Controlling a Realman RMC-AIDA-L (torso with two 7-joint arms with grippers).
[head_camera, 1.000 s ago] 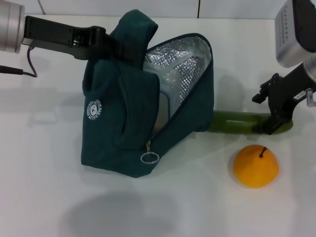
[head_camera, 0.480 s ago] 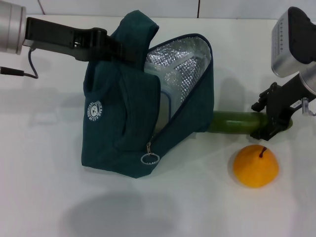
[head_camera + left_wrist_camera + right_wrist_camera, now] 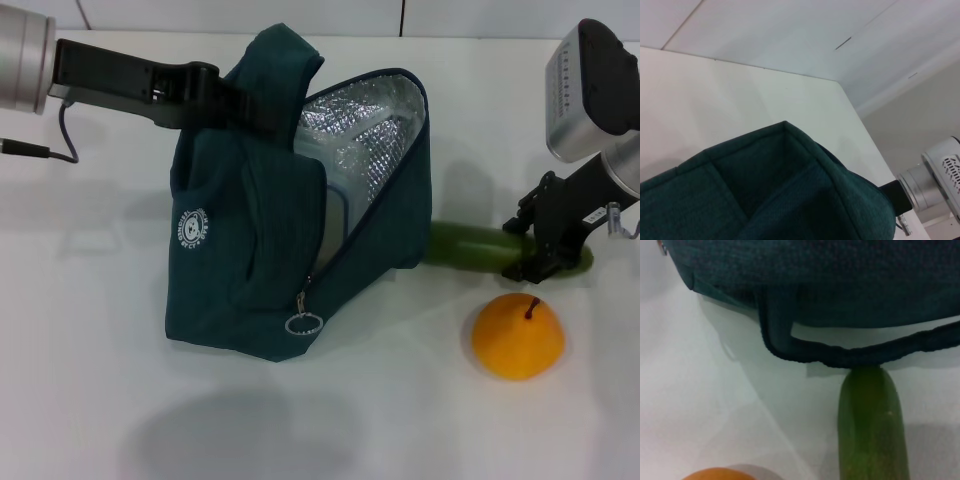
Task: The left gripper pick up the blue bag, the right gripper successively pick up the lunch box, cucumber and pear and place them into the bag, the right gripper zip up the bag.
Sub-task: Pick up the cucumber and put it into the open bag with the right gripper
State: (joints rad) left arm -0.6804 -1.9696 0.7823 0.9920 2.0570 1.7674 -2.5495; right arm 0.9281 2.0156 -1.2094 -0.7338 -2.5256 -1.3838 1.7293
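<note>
Teal woven fabric on the blue bag (image 3: pixel 250 250), crinkled silver foil lining inside; it stands on the white tabletop (image 3: pixel 90 400) with its mouth unzipped and gaping toward the robot's right, ring zipper pull (image 3: pixel 302 322) hanging low at the front. Left tool (image 3: pixel 225 100) is clamped on the bag's fabric edge at the top, so the bag-holding step looks done. Lunch box (image 3: pixel 335 215): a clear, blue-rimmed edge shows inside the opening, so I judge it's already in. Cucumber (image 3: pixel 470 245), smooth dark green cylinder, lies flat on the tabletop, one end tucked behind the bag's base near a handle loop. Right tool (image 3: pixel 548 262) sits at the cucumber's outer end, fingers straddling it; can't tell whether they've closed. Pear (image 3: pixel 518 335), round matte orange with short dark stem, rests near the cucumber, untouched. Left to do: cucumber, pear, zip.
</note>
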